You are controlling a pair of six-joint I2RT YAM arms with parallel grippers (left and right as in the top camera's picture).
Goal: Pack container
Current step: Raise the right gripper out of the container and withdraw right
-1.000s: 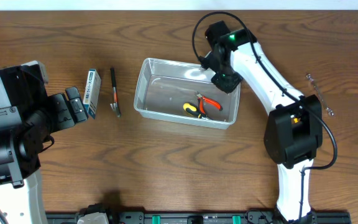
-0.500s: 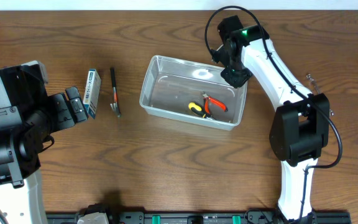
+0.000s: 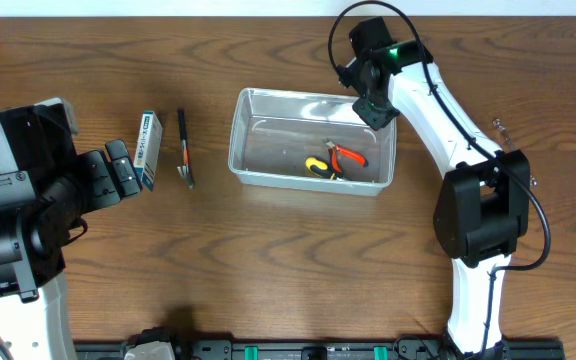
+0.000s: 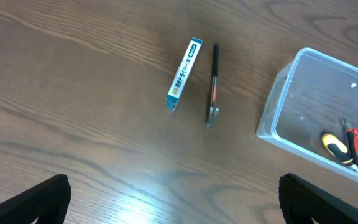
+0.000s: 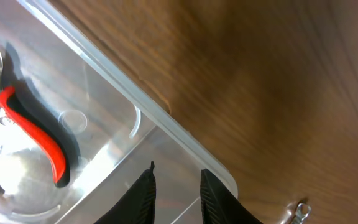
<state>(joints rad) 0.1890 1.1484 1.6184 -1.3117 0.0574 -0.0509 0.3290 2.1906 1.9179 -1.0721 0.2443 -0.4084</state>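
The clear plastic container (image 3: 308,183) sits mid-table and holds red-handled pliers (image 3: 348,155) and a yellow-handled tool (image 3: 318,167). My right gripper (image 3: 373,108) is at the container's far right corner, fingers nearly together on its wall. In the right wrist view the fingers (image 5: 176,180) are both on the inner side of the wall near the rounded rim (image 5: 104,68), with the red pliers (image 5: 36,137) inside. My left gripper (image 3: 118,170) is open and empty at the left. In the left wrist view its fingers (image 4: 173,199) are spread wide above bare wood, with the container (image 4: 272,118) to the right.
A small blue-and-white box (image 3: 148,150) and a black-handled tool (image 3: 184,148) lie side by side left of the container; both show in the left wrist view (image 4: 184,73) (image 4: 214,84). A small metal part (image 3: 513,150) lies at the right, also seen in the right wrist view (image 5: 297,211).
The right gripper moved right and toward the far edge. The container moved with it, shifting right and turning square to the table. The left arm stayed still.
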